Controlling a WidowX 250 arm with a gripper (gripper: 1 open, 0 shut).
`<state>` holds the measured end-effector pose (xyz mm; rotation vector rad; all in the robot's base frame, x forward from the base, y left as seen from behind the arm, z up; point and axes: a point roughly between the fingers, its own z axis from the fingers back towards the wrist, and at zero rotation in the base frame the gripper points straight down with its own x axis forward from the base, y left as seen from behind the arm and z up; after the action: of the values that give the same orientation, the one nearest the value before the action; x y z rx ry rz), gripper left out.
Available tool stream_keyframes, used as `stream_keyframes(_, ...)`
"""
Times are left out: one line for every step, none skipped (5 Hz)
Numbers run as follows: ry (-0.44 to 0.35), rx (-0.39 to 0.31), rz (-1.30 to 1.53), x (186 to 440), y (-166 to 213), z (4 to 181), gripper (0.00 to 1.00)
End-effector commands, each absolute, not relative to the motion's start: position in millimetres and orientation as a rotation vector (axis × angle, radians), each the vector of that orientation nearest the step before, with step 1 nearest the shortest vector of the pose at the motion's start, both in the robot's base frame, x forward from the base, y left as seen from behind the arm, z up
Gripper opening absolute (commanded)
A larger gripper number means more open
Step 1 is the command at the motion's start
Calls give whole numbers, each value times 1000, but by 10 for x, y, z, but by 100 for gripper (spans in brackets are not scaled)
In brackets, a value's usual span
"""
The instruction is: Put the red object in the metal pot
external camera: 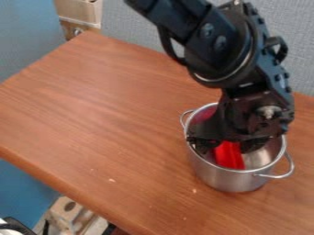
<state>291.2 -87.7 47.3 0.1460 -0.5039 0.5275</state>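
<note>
The metal pot stands on the wooden table towards the right, shiny with a small loop handle at its right. The red object lies inside the pot, leaning against the inner wall, its upper end under the gripper. My gripper hangs just over the pot's mouth at the end of the black arm, fingers spread apart and open, not clamped on the red object.
The brown wooden table stretches left and back from the pot. Its front edge runs diagonally at the lower left, far from the pot. A grey wall is behind, and a beige fixture sits at the back left corner.
</note>
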Motion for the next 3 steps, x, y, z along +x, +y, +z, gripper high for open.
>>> stream_keyframes(-529,138,521,2940,-922,576,100)
stream_keyframes(-524,154,522,2941,-921,575,100)
stream_keyframes(-519,167,524,2948,-920,573,100)
